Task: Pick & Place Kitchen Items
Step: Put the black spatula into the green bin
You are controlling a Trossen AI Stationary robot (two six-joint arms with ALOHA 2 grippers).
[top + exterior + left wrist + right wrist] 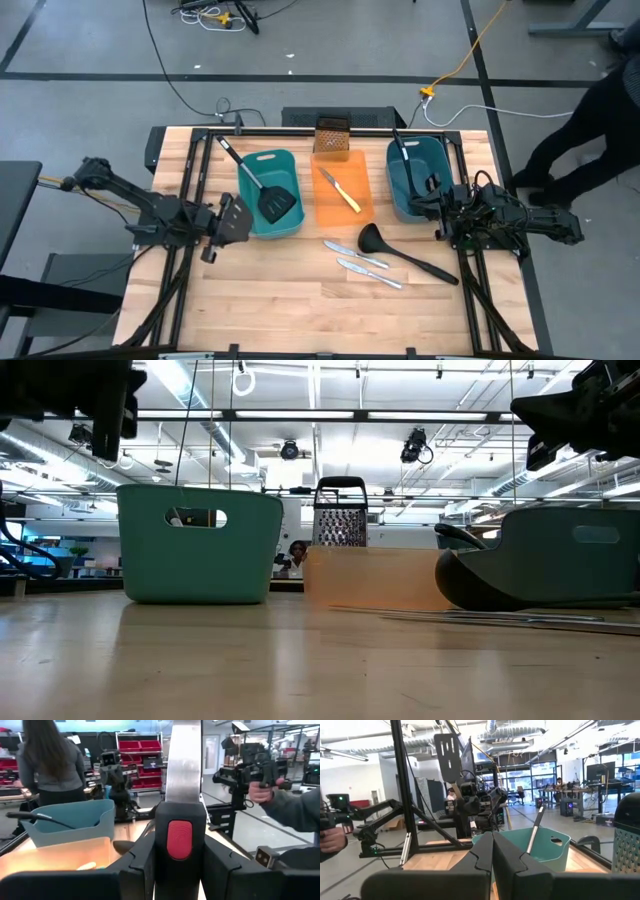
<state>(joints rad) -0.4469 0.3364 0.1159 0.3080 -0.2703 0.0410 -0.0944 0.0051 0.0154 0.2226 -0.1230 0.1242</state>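
1. The left gripper (228,218) is hovering just beside the outer wall of the left teal tub (250,225); its jaws are clamping the red-marked spatula (179,840) by the handle, with the shaft rising straight up and the slotted head showing high in the air in the right wrist view.
2. This is looking like the carry into a tub; to do it well the arm should be lifting the handle clear of the rim, moving fully over the opening, then tipping the head down inside before letting go; releasing early would likely be dropping the spatula onto the desk (280,300).
3. A second spatula (270,195) is already lying in that tub, its handle leaning out over the far rim; the descent should be avoiding it.
4. The left arm is reaching in high from the desk's left edge, wrist level and pointing across toward the tubs.
5. The right gripper (440,210) is waiting beside the right teal tub (395,200), its jaws clenched on nothing.
6. A ladle (400,250) and two silver knives (355,250) are lying loose on the desk, near the right arm; the yellow-handled knife (340,190) is sitting in the orange tray (325,215).
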